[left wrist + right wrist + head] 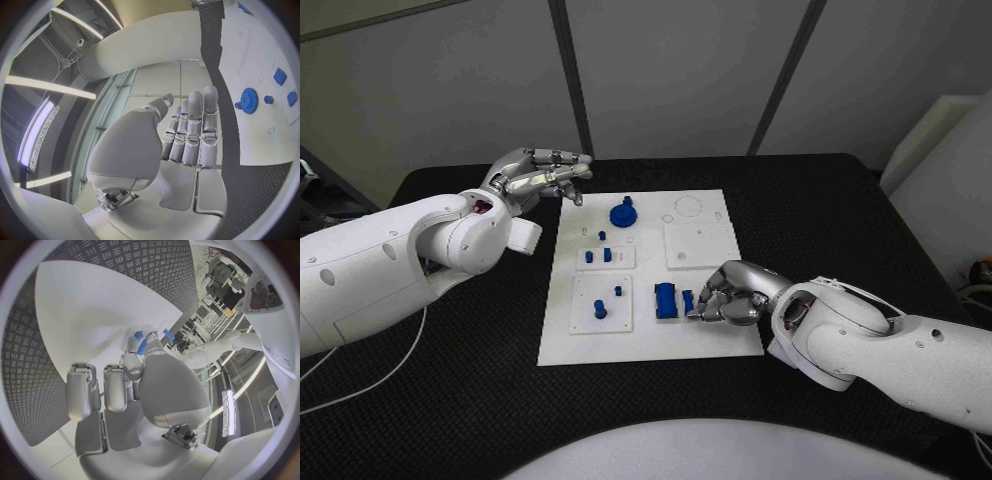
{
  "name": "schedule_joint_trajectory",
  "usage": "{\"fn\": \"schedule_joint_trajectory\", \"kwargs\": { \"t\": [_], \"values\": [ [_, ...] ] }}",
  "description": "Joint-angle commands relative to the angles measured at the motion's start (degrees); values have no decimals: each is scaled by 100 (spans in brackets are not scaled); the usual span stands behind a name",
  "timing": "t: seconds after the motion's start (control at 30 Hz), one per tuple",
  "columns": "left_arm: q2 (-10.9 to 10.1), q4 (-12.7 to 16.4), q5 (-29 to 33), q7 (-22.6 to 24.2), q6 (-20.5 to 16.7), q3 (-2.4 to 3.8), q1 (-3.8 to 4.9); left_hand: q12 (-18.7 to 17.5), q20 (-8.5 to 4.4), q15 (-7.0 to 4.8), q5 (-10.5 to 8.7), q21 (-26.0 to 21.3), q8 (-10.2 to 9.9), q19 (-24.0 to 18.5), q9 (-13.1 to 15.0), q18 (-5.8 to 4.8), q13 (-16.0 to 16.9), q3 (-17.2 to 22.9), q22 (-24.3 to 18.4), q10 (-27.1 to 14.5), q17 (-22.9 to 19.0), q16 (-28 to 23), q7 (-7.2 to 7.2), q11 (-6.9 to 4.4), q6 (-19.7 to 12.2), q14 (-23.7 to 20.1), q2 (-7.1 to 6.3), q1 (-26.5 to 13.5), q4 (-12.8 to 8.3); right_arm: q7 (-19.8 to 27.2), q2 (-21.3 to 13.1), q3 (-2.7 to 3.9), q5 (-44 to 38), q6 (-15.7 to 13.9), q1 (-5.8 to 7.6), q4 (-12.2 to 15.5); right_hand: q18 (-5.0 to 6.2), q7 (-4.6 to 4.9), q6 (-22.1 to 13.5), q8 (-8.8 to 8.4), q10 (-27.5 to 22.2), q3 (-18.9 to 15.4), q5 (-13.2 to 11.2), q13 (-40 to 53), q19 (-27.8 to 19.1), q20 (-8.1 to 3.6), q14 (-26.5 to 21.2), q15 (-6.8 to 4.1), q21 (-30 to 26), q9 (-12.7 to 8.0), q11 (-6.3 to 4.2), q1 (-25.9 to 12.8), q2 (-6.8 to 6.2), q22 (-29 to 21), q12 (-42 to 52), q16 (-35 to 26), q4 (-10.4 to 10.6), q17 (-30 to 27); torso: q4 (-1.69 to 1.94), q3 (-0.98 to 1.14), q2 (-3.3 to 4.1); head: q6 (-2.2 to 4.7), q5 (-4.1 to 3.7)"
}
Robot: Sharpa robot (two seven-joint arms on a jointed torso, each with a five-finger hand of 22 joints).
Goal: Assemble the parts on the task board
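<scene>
The right hand (730, 294) covers part of a blue part (688, 300) at its fingertips (grip unclear), and the task board (262, 130) runs past the left wrist view's rim.

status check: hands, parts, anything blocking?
Left hand raised off the board's far-left corner, holding nothing. Right hand down on the board, fingers at a blue part; grip unclear. Gear seated far side. Nothing blocking.

A robotics lab or test cell: a black table (473, 400) carries a white task board (704, 345), grey wall panels (675, 70) stand behind the table, and strip lights (44, 87) run overhead.
</scene>
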Motion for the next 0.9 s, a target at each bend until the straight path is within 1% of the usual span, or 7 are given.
{"fn": "schedule_joint_trajectory", "kwargs": {
  "t": [0.03, 0.23, 0.43, 0.53, 0.73, 0.8, 0.9],
  "values": [
    [1, 8, 18, 14, 63, 4, 8, 35, 38, -5, -8, -21, 18, -11, -5, -14, -10, -23, -6, -44, -9, -30, 0, 2, -42, -47, 43, 33, -12, 227, -15, 1, 102, -291, 5, 22, -48, 3, -25, 23, 11, -46, -21, 5, 154, 8, 388, -1, -10, 8, 10, -92, 15, 887, 11, 1, 38, 434, 3, 3, 5, 2, -3],
    [7, 5, 18, 13, 67, 4, 8, 35, 38, -5, -8, -21, 18, -11, -5, -14, -10, -23, -6, -44, -9, -30, 0, 2, -42, -47, 43, 33, -12, 173, -32, 2, 106, -346, 5, -42, -49, 2, -26, 24, 12, -78, -27, 7, 157, 10, 389, 0, -8, 11, 11, -140, 29, 892, 11, 3, 57, 436, 2, -1, 8, -1, -13],
    [8, 5, 18, 9, 68, 4, 8, 35, 38, -5, -8, -21, 18, -11, -5, -14, -10, -23, -6, -44, -9, -30, 0, 2, -42, -47, 43, 33, -12, 84, -15, 2, -43, -347, 6, -123, -53, -17, -17, 35, 29, -55, 39, 32, 169, 6, 393, -10, 4, 23, -5, -47, 121, 908, 40, 16, 11, 456, 12, -2, 6, -17, -13],
    [7, 5, 18, 8, 69, 4, 8, 35, 38, -5, -8, -21, 18, -11, -5, -14, -10, -23, -6, -44, -9, -30, 0, 2, -42, -47, 43, 33, -12, 38, 6, 2, -144, -223, 6, -148, -52, -21, -18, 37, 30, -58, 31, 35, 169, 2, 393, -14, 4, 27, -9, 16, 119, 909, 41, 14, -21, 454, 13, -2, 2, -21, -9],
    [4, 6, 18, 2, 74, 4, 8, 35, 38, -5, -8, -21, 18, -11, -5, -14, -10, -23, -6, -44, -9, -30, 0, 2, -42, -47, 43, 33, -12, -39, 64, 2, -344, 117, 6, -163, -55, -24, -14, 48, 36, -89, -113, 50, 174, -4, 394, -18, 8, 41, -12, 146, 98, 918, 52, 19, -92, 465, 5, -1, 4, -36, 5],
    [4, 4, 18, 1, 75, 4, 8, 35, 38, -5, -8, -21, 18, -11, -5, -14, -10, -23, -6, -44, -9, -30, 0, 2, -42, -47, 43, 33, -12, -58, 92, 2, -388, 187, 6, -170, -55, -25, -13, 50, 38, -93, -134, 54, 175, -4, 395, -18, 8, 44, -13, 165, 98, 919, 56, 21, -102, 468, -2, 1, 5, -38, 8],
    [7, 4, 18, -1, 77, 4, 8, 35, 38, -5, -8, -21, 18, -11, -5, -14, -10, -23, -6, -44, -9, -30, 0, 2, -42, -47, 43, 33, -12, -103, 136, 2, -443, 258, 6, -192, -55, -25, -13, 51, 39, -94, -140, 57, 176, -4, 394, -18, 9, 44, -14, 172, 98, 920, 59, 19, -105, 465, 3, 1, 6, -37, 6]
  ]
}}
